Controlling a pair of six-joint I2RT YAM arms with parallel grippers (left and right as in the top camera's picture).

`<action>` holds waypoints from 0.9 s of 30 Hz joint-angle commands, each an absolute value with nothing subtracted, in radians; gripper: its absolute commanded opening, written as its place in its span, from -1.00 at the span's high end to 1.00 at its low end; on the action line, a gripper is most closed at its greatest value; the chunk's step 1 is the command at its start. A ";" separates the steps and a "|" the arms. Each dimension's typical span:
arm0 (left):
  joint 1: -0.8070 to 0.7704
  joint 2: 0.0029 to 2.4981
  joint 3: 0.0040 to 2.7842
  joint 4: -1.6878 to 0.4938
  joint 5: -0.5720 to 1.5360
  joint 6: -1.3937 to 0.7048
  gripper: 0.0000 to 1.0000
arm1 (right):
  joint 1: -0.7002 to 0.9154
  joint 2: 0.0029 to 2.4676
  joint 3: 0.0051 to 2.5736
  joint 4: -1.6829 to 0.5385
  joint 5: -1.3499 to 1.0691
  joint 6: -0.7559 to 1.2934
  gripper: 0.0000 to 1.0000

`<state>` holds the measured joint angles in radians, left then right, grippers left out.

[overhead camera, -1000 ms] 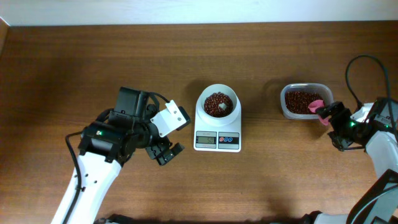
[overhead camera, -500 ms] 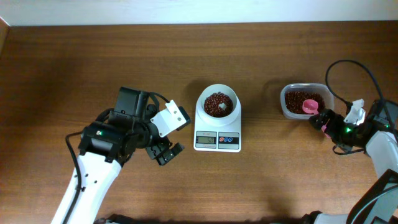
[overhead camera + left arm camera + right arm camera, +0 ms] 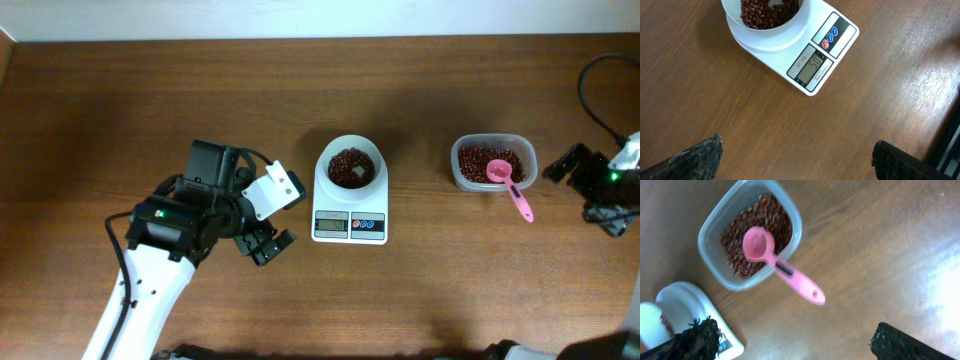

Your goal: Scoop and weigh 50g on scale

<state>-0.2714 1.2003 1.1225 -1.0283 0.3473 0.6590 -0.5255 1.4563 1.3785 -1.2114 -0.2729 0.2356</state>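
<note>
1. Scale sits mid-table, beans in its bowl.
2. Left gripper, left of it, is spread and empty.
3. Right gripper is spread and empty beside the tub; the scoop lies across the tub's rim.

The left wrist view's top edge cuts off the bowl and the far side of the scale, and the digits on the display are too small to read surely. In the slightly blurred right wrist view much of the scale shows, partly behind a dark fingertip of the right claw. Overhead, the right arm runs off the right edge.
</note>
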 commanded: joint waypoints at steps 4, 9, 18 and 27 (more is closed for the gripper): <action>-0.266 1.191 1.138 -1.027 0.351 0.667 -0.98 | -0.519 1.264 1.405 -1.331 -0.336 0.194 -0.98; -0.266 1.191 1.138 -1.027 0.351 0.667 -0.98 | -0.519 1.124 1.398 -1.366 -0.418 0.058 -0.97; -0.266 1.191 1.138 -1.027 0.351 0.667 -0.98 | -0.517 0.717 0.955 -1.214 -0.672 0.010 -0.98; -0.266 1.191 1.138 -1.027 0.351 0.667 -0.98 | -0.517 0.644 0.649 -1.058 -0.805 -0.044 -0.97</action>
<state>-0.2714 1.2003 1.1236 -1.0286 0.3477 0.6590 -0.5228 0.6350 0.6556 -1.0798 -0.7696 -0.0303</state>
